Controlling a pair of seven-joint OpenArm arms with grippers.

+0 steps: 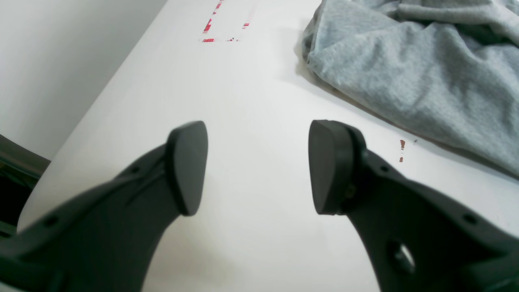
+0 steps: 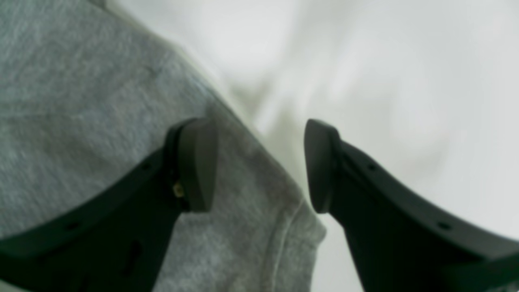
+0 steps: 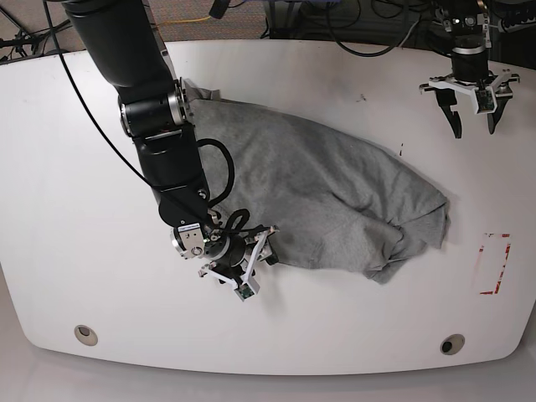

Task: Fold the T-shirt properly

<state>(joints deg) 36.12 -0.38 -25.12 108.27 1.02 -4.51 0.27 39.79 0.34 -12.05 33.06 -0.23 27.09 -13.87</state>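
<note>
The grey T-shirt (image 3: 318, 188) lies crumpled and spread across the middle of the white table (image 3: 75, 209). My right gripper (image 3: 254, 270) hangs low at the shirt's near-left corner. In the right wrist view this gripper (image 2: 259, 166) is open and straddles the hem corner of the T-shirt (image 2: 101, 101): one finger is over the cloth, the other over bare table, nothing pinched. My left gripper (image 3: 475, 124) stands open at the far right, apart from the shirt. Its wrist view shows the gripper (image 1: 257, 168) over bare table, with the T-shirt (image 1: 425, 69) ahead to the right.
A red tape rectangle (image 3: 492, 264) marks the table right of the shirt; the same red tape rectangle (image 1: 223, 24) lies ahead of the left gripper. Small red marks (image 1: 401, 150) sit by the shirt's edge. Cables (image 3: 368, 33) run along the back.
</note>
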